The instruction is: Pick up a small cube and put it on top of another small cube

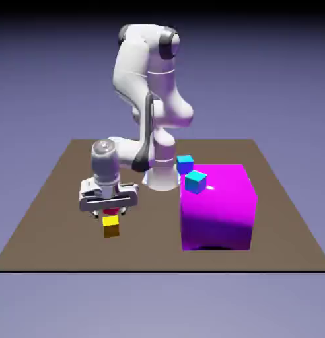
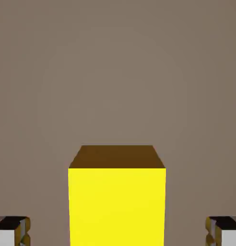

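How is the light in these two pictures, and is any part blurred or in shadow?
Exterior view: soft even light, a bright glare spot on the big magenta block, a dark shadow under its front edge. Hand view: sharp; the yellow cube has a bright face and a dim brownish one; the open claw shows at the corners.

Item: tiny plain yellow cube [image 2: 117, 204], lower part cut by the hand view's bottom edge. Item: small red-pink object [image 1: 111, 212], mostly hidden under the claw [image 1: 109, 210]; we cannot identify it.
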Motion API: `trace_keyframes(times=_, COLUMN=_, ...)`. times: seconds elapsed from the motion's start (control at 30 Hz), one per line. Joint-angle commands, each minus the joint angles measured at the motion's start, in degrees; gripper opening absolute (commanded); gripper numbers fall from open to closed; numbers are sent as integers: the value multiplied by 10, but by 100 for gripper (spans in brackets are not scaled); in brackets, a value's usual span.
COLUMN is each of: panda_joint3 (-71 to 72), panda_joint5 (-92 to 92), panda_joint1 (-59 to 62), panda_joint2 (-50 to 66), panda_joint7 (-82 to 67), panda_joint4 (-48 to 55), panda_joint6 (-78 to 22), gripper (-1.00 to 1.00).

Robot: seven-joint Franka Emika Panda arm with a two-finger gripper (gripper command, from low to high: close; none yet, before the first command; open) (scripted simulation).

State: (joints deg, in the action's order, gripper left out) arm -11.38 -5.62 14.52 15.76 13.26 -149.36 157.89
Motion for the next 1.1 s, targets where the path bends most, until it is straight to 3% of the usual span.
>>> trace_keyframes(times=0.0, panda_joint3=4, panda_joint5=4, panda_joint1=4, panda_joint2=21, panda_joint7=-2, panda_joint4=1, panda_joint6=19, gripper=0)
trace_keyframes(times=0.03, panda_joint3=7, panda_joint5=7, panda_joint1=7, panda_joint2=39, panda_joint7=-4, panda_joint4=3, panda_joint6=36, gripper=0)
trace_keyframes(times=0.07, panda_joint3=7, panda_joint5=7, panda_joint1=7, panda_joint2=39, panda_joint7=-4, panda_joint4=3, panda_joint6=36, gripper=-100)
trace_keyframes(times=0.3, panda_joint3=-14, panda_joint5=-14, panda_joint1=-17, panda_joint2=-85, panda_joint7=9, panda_joint4=-6, panda_joint6=-79, gripper=-100)
trace_keyframes(times=1.07, panda_joint3=133, panda_joint5=42, panda_joint1=-291, panda_joint2=-563, panda_joint7=131, panda_joint4=-2, panda_joint6=-569, gripper=-100)
